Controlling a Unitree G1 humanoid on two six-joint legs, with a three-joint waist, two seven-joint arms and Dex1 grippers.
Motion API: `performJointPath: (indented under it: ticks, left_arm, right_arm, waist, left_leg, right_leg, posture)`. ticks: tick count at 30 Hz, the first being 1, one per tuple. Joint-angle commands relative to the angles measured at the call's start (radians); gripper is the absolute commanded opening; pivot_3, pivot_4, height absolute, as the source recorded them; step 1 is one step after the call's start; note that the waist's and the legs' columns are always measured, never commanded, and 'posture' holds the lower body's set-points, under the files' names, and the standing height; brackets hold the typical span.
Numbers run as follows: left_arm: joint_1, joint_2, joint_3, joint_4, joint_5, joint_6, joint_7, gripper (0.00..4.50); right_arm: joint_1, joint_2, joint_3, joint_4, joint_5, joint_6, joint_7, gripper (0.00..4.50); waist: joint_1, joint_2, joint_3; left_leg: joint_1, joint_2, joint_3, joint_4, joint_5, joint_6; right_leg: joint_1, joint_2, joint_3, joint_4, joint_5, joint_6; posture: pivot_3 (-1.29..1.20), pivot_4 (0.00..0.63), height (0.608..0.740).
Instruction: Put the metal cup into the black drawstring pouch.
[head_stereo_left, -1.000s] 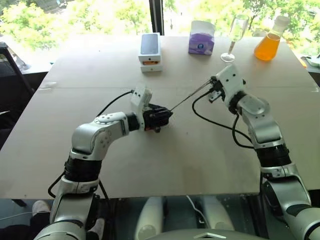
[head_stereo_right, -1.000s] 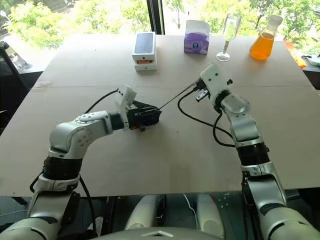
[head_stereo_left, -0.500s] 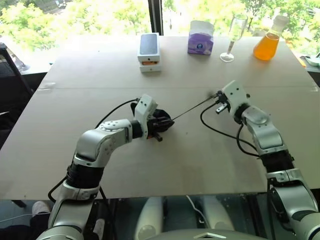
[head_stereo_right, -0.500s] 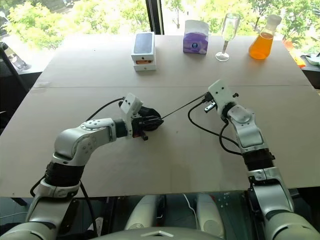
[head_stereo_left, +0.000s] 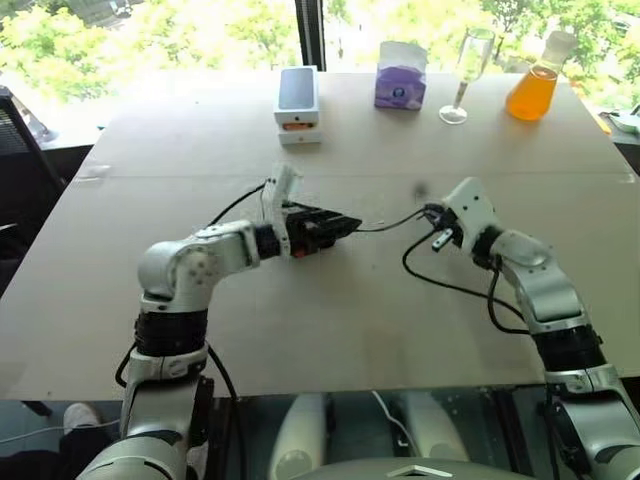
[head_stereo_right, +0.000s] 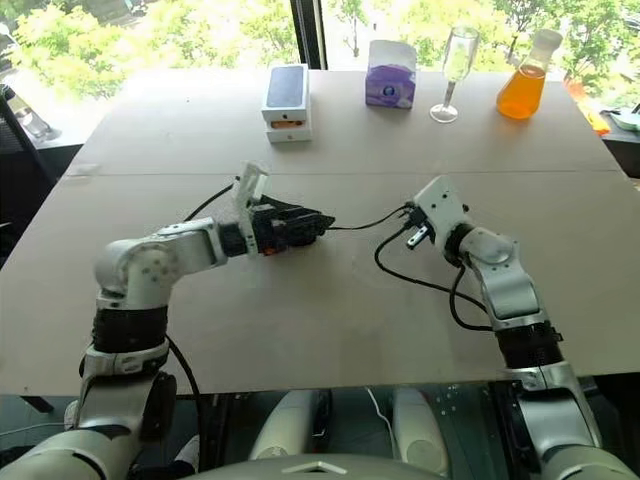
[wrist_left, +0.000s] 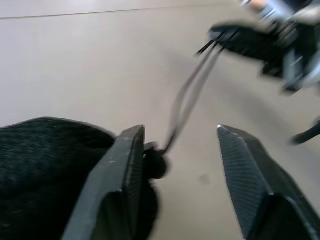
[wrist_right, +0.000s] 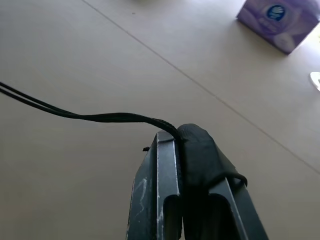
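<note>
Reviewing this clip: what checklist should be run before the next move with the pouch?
1. Right pincer shut on the cords: ok.
2. Left pincer gripping the black drawstring pouch: not ok, jaws open, pouch beside one finger.
3. Cords taut between pincers: not ok, they sag.
4. Metal cup inside pouch: cannot tell.
5. Stemmed glass well away from both arms: ok.

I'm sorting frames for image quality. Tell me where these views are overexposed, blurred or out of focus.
Left and right eye views: the windows behind the table are blown out, with foliage and the far table edge washed pale; the tabletop is evenly lit. Left wrist view: the right gripper is smeared by blur and the black drawstring pouch is soft. Right wrist view: the cords are sharp and the purple tissue box slightly soft.
</note>
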Motion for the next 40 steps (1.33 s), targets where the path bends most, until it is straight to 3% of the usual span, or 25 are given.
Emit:
performJointPath:
  ticks: [1, 5, 9, 11, 14, 16, 19, 20, 23, 30, 40]
  left_arm:
    - [-0.064, 0.003, 0.140, 0.034, -0.142, 0.096, 0.024, 2.71]
    - [-0.217, -0.034, 0.328, 0.209, -0.198, 0.035, 0.193, 2.71]
    - [-0.265, -0.052, 0.390, 0.263, -0.102, -0.150, 0.307, 2.71]
    - [-0.216, -0.054, 0.343, 0.205, 0.018, -0.313, 0.319, 2.71]
    - [-0.103, -0.035, 0.260, 0.082, 0.072, -0.391, 0.238, 2.71]
    - [0.003, -0.030, 0.244, -0.058, 0.030, -0.393, 0.183, 2.96]
    - [0.144, -0.027, 0.250, -0.236, -0.012, -0.405, 0.156, 3.87]
    - [0.203, -0.024, 0.242, -0.301, 0.007, -0.432, 0.150, 4.39]
    - [0.383, -0.012, 0.219, -0.438, 0.058, -0.458, 0.178, 4.45]
    - [0.711, 0.017, 0.279, -0.477, 0.091, -0.572, 0.075, 4.45]
    - [0.927, 0.017, 0.384, -0.439, 0.113, -0.709, 0.022, 4.45]
  right_arm:
    - [0.019, -0.020, 0.027, -0.101, 0.035, 0.044, 0.060, 0.85]
    - [0.061, -0.023, 0.026, -0.176, 0.087, 0.107, 0.090, 2.68]
    - [0.119, -0.087, 0.010, -0.250, 0.125, 0.158, 0.142, 2.68]
    - [0.157, -0.122, -0.011, -0.292, 0.153, 0.178, 0.162, 3.35]
    - [0.224, -0.156, -0.047, -0.331, 0.160, 0.169, 0.145, 4.48]
    - [0.286, -0.154, -0.091, -0.373, 0.180, 0.144, 0.128, 4.50]
    - [0.360, -0.141, -0.136, -0.421, 0.197, 0.105, 0.103, 4.50]
    - [0.385, -0.127, -0.157, -0.430, 0.211, 0.080, 0.095, 4.50]
    - [0.441, -0.071, -0.243, -0.426, 0.283, -0.001, 0.088, 4.50]
    - [0.528, -0.126, -0.350, -0.412, 0.321, -0.095, 0.137, 4.50]
    - [0.657, -0.169, -0.434, -0.451, 0.373, -0.117, 0.159, 4.50]
  waist:
    - [-0.003, 0.000, 0.000]
    - [0.002, 0.000, 0.000]
    - [0.012, 0.000, 0.000]
    - [0.017, 0.000, 0.000]
    - [0.020, 0.000, 0.000]
    - [0.023, 0.000, 0.000]
    - [0.023, 0.000, 0.000]
    - [0.021, 0.000, 0.000]
    - [0.020, 0.000, -0.001]
    - [0.025, 0.002, -0.002]
    - [0.026, 0.002, -0.002]
  left_leg:
    - [0.000, 0.000, 0.000, 0.000, 0.000, 0.000]
    - [0.002, 0.000, -0.001, 0.001, 0.000, 0.000]
    - [0.001, -0.001, -0.001, 0.002, 0.000, 0.000]
    - [0.001, -0.001, -0.001, 0.002, 0.000, 0.000]
    - [0.001, -0.001, -0.001, 0.001, 0.001, -0.002]
    - [0.001, -0.001, -0.001, 0.000, 0.002, -0.004]
    - [0.000, 0.000, -0.002, -0.001, 0.002, -0.004]
    - [0.000, 0.000, -0.002, -0.001, 0.002, -0.004]
    - [0.002, 0.001, -0.002, -0.002, -0.001, 0.000]
    - [0.006, 0.001, -0.002, -0.002, -0.001, 0.002]
    - [0.009, 0.002, -0.001, -0.001, -0.003, 0.005]
  right_leg:
    - [0.000, 0.000, 0.000, 0.000, 0.000, 0.000]
    - [0.001, 0.000, -0.001, 0.002, 0.000, 0.000]
    - [0.002, -0.001, -0.001, 0.001, 0.000, 0.000]
    - [0.002, -0.001, -0.001, 0.000, 0.000, 0.000]
    - [0.003, -0.001, -0.001, -0.002, 0.000, 0.000]
    - [0.003, -0.001, -0.001, -0.003, 0.000, 0.000]
    - [0.004, -0.003, -0.001, -0.007, 0.000, 0.000]
    - [0.005, -0.004, -0.001, -0.007, 0.000, 0.000]
    - [0.006, -0.006, 0.002, -0.009, 0.000, 0.000]
    - [0.010, -0.004, 0.000, -0.009, 0.000, -0.001]
    - [0.014, -0.005, 0.000, -0.011, -0.002, -0.003]
  posture:
    - [0.00, 0.150, 0.740]
    - [0.00, 0.150, 0.740]
    - [0.00, 0.150, 0.740]
    - [0.00, 0.150, 0.740]
    - [0.00, 0.150, 0.740]
    - [0.00, 0.150, 0.740]
    - [0.00, 0.150, 0.740]
    - [0.00, 0.150, 0.740]
    - [0.00, 0.150, 0.740]
    - [0.00, 0.150, 0.740]
    - [0.00, 0.150, 0.740]
